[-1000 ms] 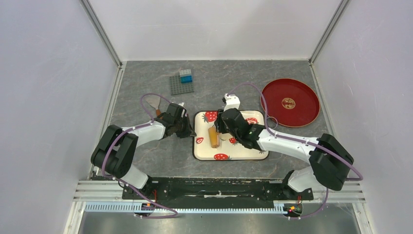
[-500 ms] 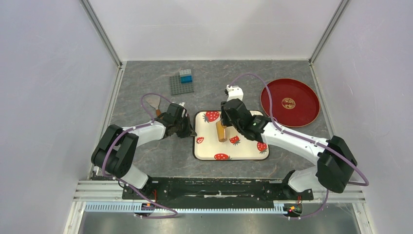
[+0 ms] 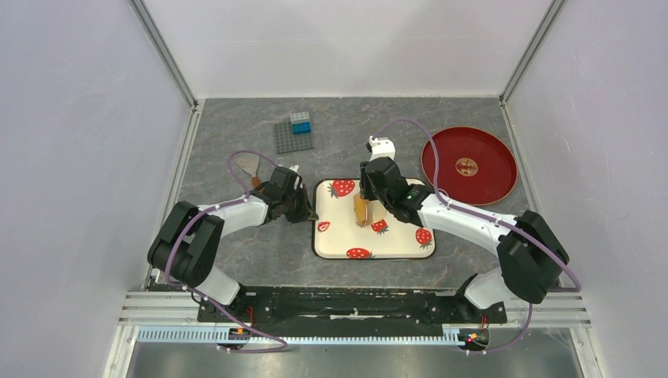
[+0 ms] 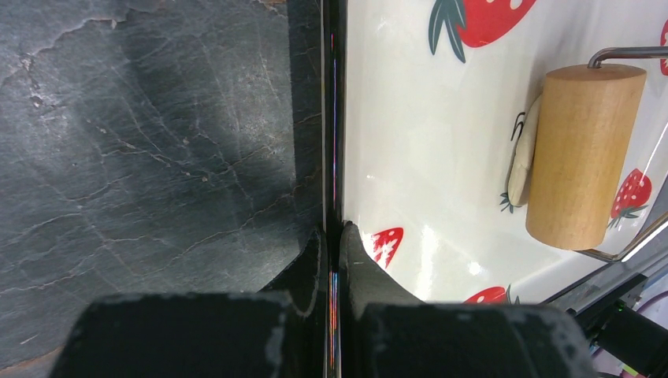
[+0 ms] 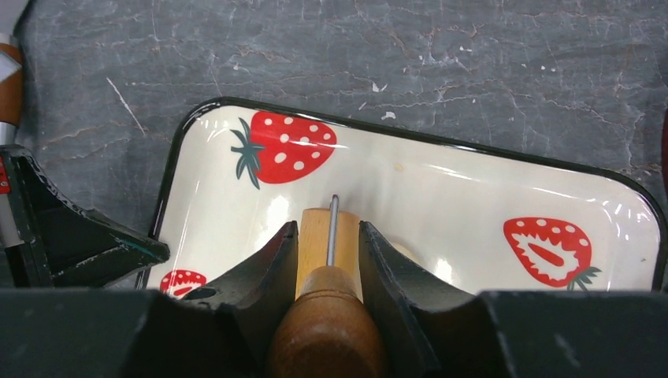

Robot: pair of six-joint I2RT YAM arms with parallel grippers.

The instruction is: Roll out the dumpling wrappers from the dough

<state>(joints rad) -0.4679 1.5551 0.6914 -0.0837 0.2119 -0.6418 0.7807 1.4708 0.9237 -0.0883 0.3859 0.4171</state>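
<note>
Right now the dough (image 4: 520, 161) is a pale, partly flattened lump in the middle of the tray. At the right of the left wrist view it peeks out from under the long side of the wooden roller (image 4: 580, 153); from above, it shows just right of the roller. My right gripper (image 5: 328, 233) is clenched on the roller's handle, a finger on either side of the wood. My left gripper (image 4: 335, 236) is pinched onto the dark rim of the tray (image 4: 425, 118) at its left edge, and I take it to be steadying the tray.

I judge I'm mid-stroke, with the dough far from a thin round. My worry is that the lump sits at the roller's side, not squarely beneath it, so a pass may shove it along instead of riding over it. Soft dough could also cling to the wood and lift off. The glossy tray may skid if the left pinch slips. Further out, at the upper right of the overhead view, the red plate (image 3: 469, 166) lies well apart.
</note>
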